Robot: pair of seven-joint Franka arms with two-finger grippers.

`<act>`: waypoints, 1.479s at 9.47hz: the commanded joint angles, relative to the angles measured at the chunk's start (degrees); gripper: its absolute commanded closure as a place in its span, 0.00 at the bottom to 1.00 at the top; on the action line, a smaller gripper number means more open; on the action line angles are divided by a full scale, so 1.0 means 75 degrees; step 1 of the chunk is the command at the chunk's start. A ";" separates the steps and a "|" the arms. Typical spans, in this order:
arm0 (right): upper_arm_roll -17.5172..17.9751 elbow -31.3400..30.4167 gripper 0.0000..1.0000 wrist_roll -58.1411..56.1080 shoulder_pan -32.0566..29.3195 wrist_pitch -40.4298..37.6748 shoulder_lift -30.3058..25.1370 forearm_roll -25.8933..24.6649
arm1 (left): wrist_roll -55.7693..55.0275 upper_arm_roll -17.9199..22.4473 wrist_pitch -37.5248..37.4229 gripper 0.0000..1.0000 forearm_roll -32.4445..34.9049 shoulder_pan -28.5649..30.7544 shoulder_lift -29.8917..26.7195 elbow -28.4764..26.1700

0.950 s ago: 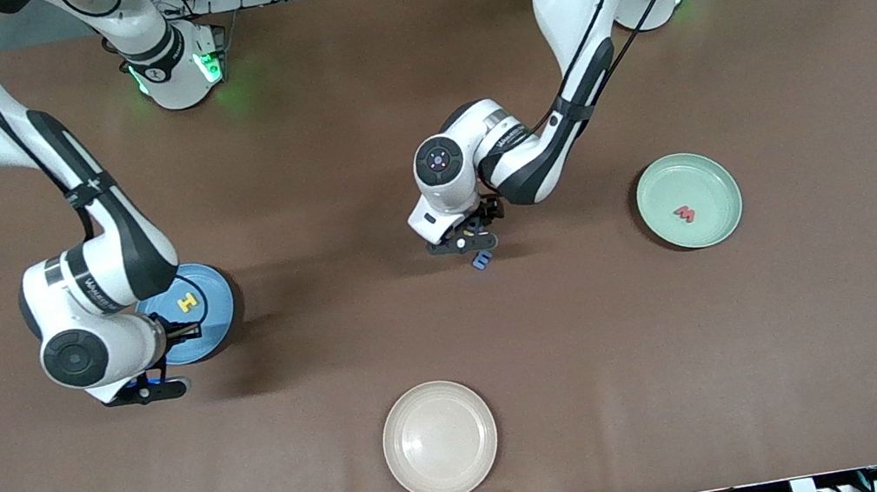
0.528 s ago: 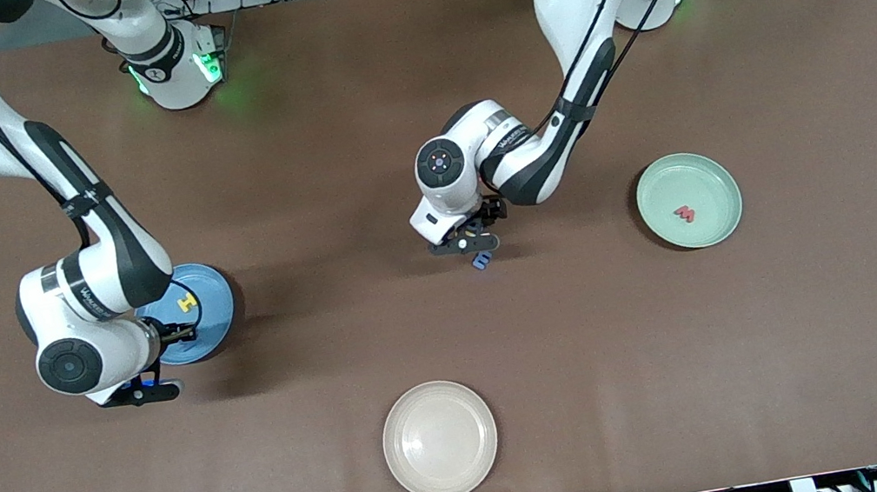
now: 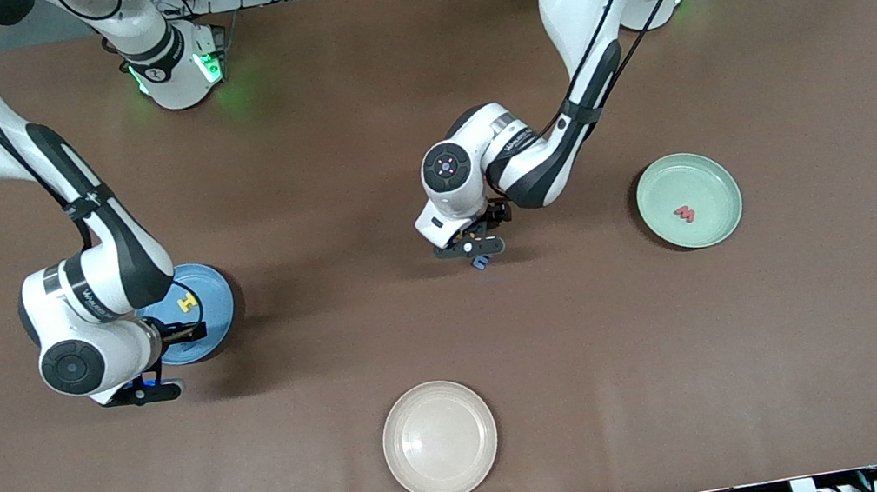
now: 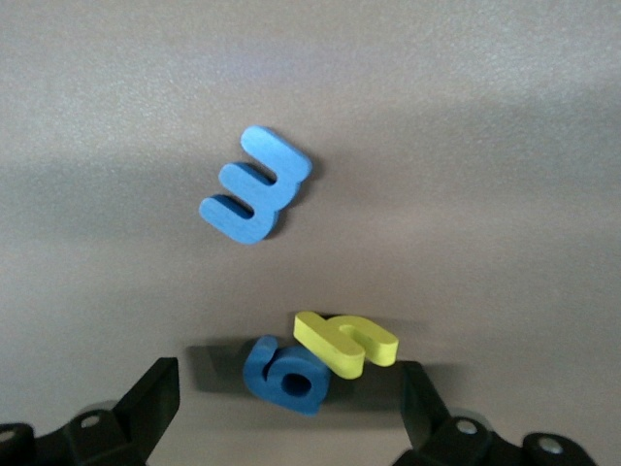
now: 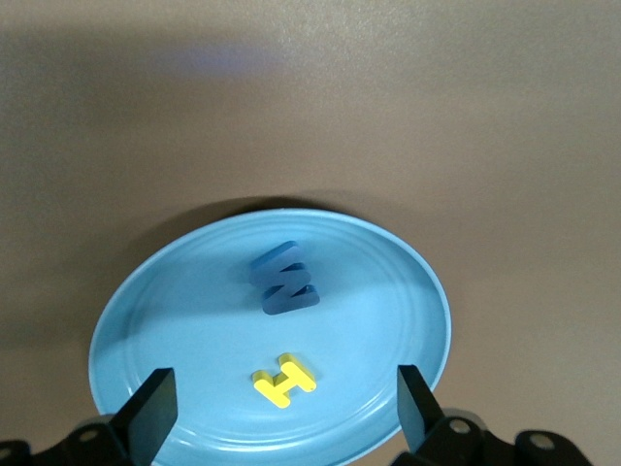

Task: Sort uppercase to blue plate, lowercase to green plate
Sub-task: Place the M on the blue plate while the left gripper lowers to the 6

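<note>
Right pincer (image 5: pixel 281 427) now apart over blue plate (image 3: pixel 214 303); blue M (image 5: pixel 284 280) and yellow H (image 5: pixel 283 380) in it, M apparently just dropped. Left pincer (image 4: pixel 286 413) apart, shifted slightly over blue g (image 4: pixel 284 377).

The front view looks down from high across the table (image 3: pixel 818 362), facing both arm bases, and takes in the whole tabletop. The right wrist view looks steeply down, close over the blue plate (image 5: pixel 427 291), which the front view also shows (image 3: pixel 217 303) toward the right arm's end. The left wrist view looks straight down, very close, at foam letters near the table's middle; the front view shares only a blue letter (image 3: pixel 480 261) there.
</note>
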 commanded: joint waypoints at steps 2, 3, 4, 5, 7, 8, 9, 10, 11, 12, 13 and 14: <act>0.0049 0.0086 0.00 0.0099 0.0028 -0.0049 0.0020 0.0001 | 0.0071 -0.0056 0.0057 0.00 0.0207 0.0075 -0.0147 -0.0169; 0.0049 0.0098 0.00 0.0111 0.0017 -0.0014 0.0031 0.0000 | 0.0071 -0.0056 0.0348 0.00 0.0207 0.0087 -0.0240 -0.0402; 0.0049 0.0110 0.00 0.0111 0.0051 -0.0014 0.0032 -0.0011 | 0.0071 -0.0056 0.0525 0.00 0.0207 0.0133 -0.0345 -0.0567; 0.0049 0.0156 0.00 0.0099 0.0040 -0.0014 0.0043 -0.0011 | 0.0071 -0.0067 0.0562 0.00 0.0207 0.0145 -0.0381 -0.0615; 0.0037 0.0157 0.00 0.0099 0.0040 -0.0003 0.0055 -0.0023 | 0.0071 -0.0126 0.0574 0.00 0.0207 0.0157 -0.0416 -0.0615; 0.0037 0.0157 0.00 0.0099 0.0040 -0.0002 0.0055 -0.0023 | 0.0071 -0.0126 0.0574 0.00 0.0207 0.0157 -0.0416 -0.0615; 0.0037 0.0157 0.00 0.0099 0.0040 -0.0002 0.0055 -0.0023 | 0.0071 -0.0126 0.0574 0.00 0.0207 0.0157 -0.0405 -0.0615; 0.0037 0.0157 0.00 0.0099 0.0040 -0.0002 0.0055 -0.0023 | 0.0071 -0.0126 0.0574 0.00 0.0207 0.0157 -0.0405 -0.0615; 0.0037 0.0157 0.00 0.0099 0.0040 -0.0014 0.0055 -0.0023 | 0.0071 -0.0126 0.0574 0.00 0.0207 0.0157 -0.0393 -0.0615; 0.0037 0.0157 0.00 0.0099 0.0052 -0.0014 0.0055 -0.0023 | 0.0071 -0.0126 0.0597 0.08 0.0207 0.0157 -0.0370 -0.0627; 0.0037 0.0157 0.00 0.0099 0.0040 -0.0003 0.0055 -0.0023 | 0.0071 -0.0126 0.0597 0.33 0.0207 0.0146 -0.0358 -0.0627; 0.0037 0.0157 0.00 0.0099 0.0040 -0.0002 0.0090 -0.0023 | 0.0048 -0.0126 0.0644 0.71 0.0196 0.0145 -0.0358 -0.0627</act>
